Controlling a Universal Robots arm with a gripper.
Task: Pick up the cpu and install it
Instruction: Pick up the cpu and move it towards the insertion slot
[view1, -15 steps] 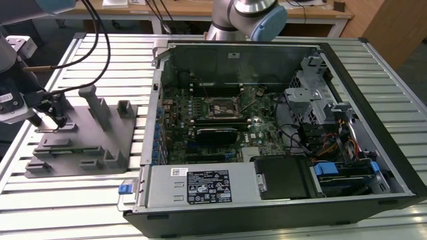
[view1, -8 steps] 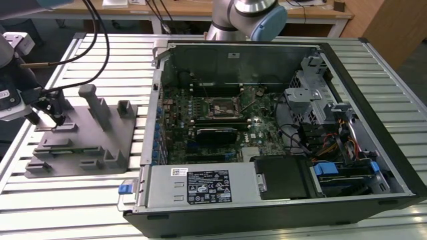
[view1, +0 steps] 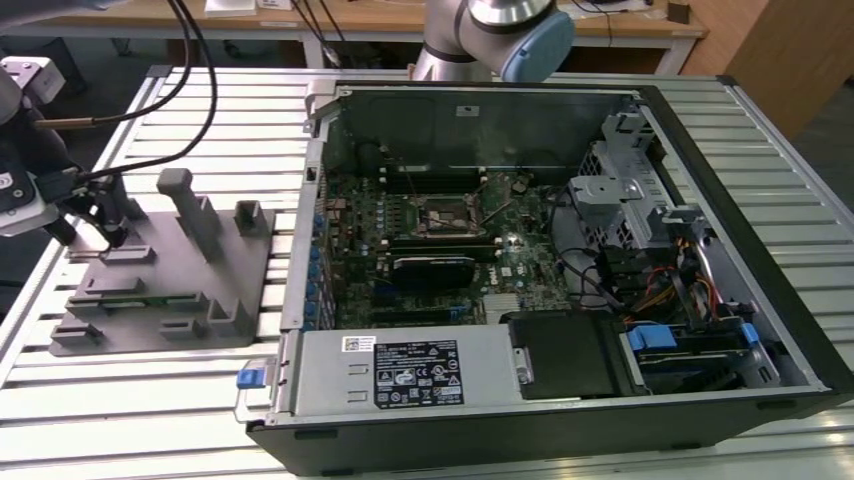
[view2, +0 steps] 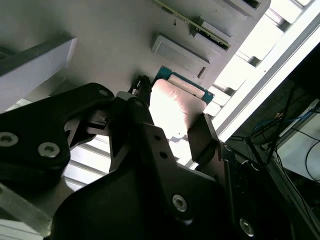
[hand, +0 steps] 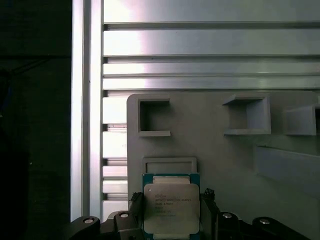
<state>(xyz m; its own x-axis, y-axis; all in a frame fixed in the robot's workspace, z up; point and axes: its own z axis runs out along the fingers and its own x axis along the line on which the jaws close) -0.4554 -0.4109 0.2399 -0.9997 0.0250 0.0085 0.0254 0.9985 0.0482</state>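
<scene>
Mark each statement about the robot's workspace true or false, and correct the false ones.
1. The cpu sits between the fingers of the gripper. True.
2. The cpu is seated in the motherboard. False: it is at the grey tray, outside the computer case.
3. The computer case lies open, with the motherboard showing. True.
4. The grey tray lies on the exterior view's right of the case. False: it lies on the exterior view's left.
</scene>
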